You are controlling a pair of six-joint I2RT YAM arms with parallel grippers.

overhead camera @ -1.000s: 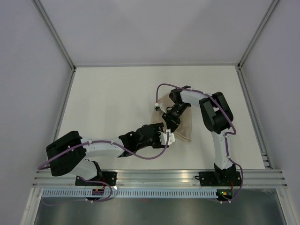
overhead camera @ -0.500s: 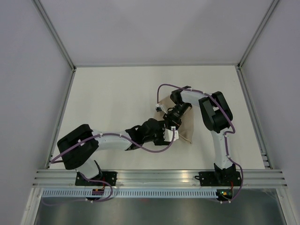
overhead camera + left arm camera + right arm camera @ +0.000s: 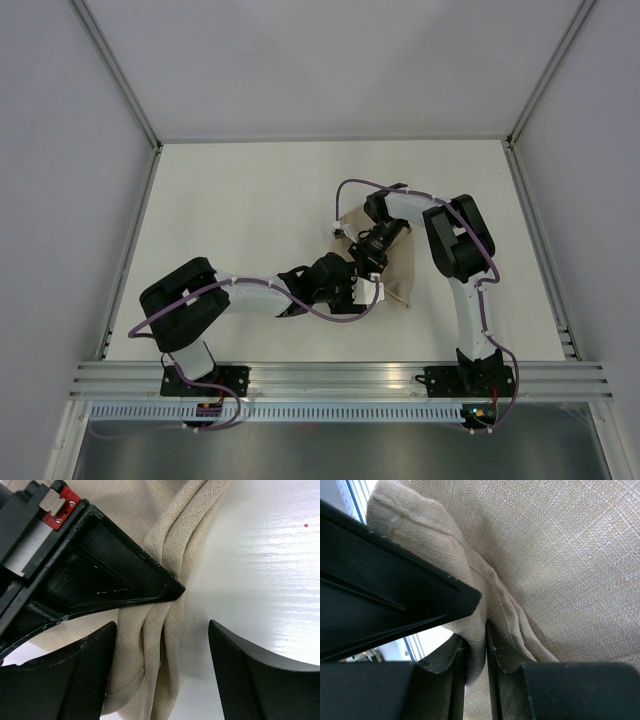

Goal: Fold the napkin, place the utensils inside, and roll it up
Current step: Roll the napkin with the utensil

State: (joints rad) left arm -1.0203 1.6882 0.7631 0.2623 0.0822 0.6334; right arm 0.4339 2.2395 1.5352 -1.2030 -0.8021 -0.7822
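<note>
Pinching napkin point(image 3: 560, 555) fold, right jaws narrow; left jaws wide; arms point(image 3: 250, 295) overhead hide much.

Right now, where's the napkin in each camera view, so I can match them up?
Top external: napkin just right of centre.
Left wrist: napkin at upper left and centre, folds running down.
Right wrist: napkin fills most of the frame.
Shared landmark: the right gripper pinching its folded edge, a black wedge in the left wrist view.

Plain beige napkin point(image 3: 560, 555), black left claw point(image 3: 162, 675), white table point(image 3: 250, 200)
</note>
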